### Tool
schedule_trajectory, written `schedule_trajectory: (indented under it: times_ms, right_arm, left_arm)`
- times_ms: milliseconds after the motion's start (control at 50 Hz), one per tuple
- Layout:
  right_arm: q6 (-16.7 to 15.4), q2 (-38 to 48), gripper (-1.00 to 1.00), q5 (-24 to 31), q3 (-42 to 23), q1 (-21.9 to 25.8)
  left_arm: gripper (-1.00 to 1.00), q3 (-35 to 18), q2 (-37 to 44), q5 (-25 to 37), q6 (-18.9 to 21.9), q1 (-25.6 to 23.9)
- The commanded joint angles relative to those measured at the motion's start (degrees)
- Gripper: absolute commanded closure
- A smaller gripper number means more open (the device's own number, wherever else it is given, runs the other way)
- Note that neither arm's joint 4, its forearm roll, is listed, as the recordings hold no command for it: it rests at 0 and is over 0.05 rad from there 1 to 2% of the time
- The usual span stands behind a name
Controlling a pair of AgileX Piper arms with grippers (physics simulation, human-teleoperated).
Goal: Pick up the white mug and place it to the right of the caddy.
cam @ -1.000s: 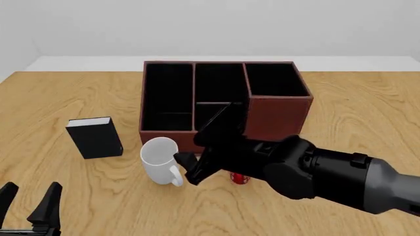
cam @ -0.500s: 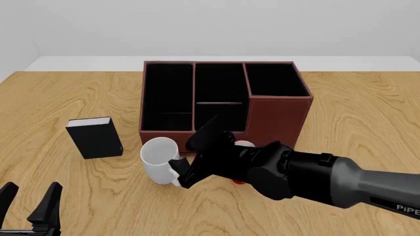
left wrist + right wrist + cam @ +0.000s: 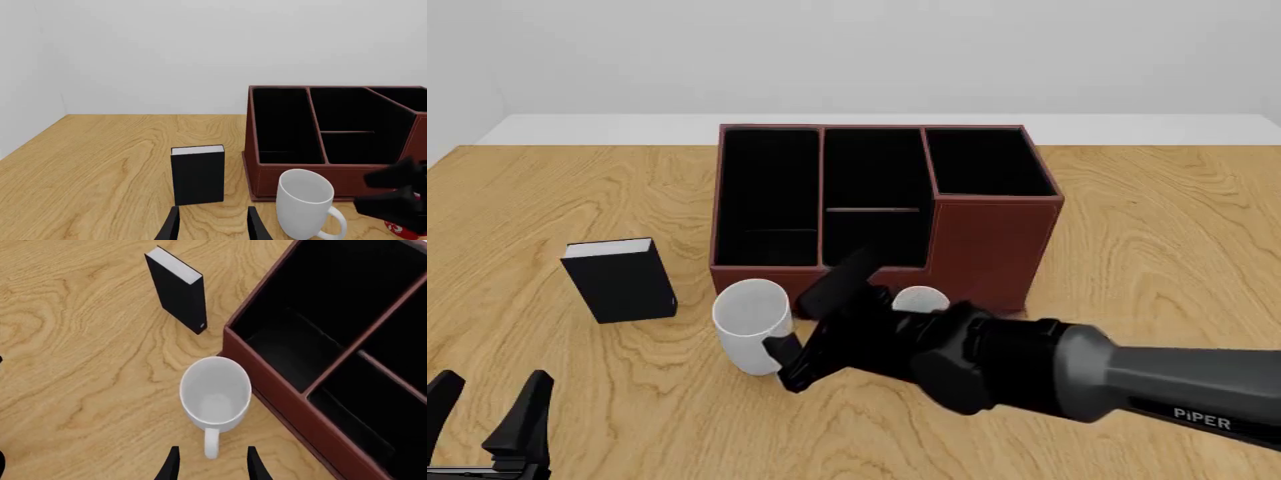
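Glossy white mug (image 3: 215, 393) stands upright, empty, looped handle toward the end effector (image 3: 209, 465).

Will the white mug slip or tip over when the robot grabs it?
The white mug looks glossy, so it may be slippery. It stands upright on a wide base, so it probably won't tip easily. The right end effector is open around the looped handle, a thin hold, so the mug might swing.
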Motion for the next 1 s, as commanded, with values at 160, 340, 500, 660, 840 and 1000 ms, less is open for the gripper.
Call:
schedule_trajectory:
  times_ms: [160,340,500,660,840,1000]
  right_arm:
    - [2.0,2.9,-1.0,-1.9,0.0,0.5]
    - [2.9,4.6,-1.0,-2.7,-0.2,0.9]
    - [3.3,5.4,-1.0,-3.3,0.1,0.5]
    - [3.5,6.7,-1.0,-3.7,-0.1,0.6]
    - [4.0,8.1,-1.0,-4.4,-0.2,0.5]
    - [4.4,9.9,-1.0,-5.0,-0.4,0.4]
  left_arm:
    - [-1.0,0.0,0.0,0.0,0.0,0.0]
    - [-1.0,0.0,0.0,0.0,0.0,0.0]
    - [-1.0,0.0,0.0,0.0,0.0,0.0]
    - [-1.0,0.0,0.0,0.0,0.0,0.0]
    - [-1.0,0.0,0.0,0.0,0.0,0.0]
    - [-1.0,0.0,0.0,0.0,0.0,0.0]
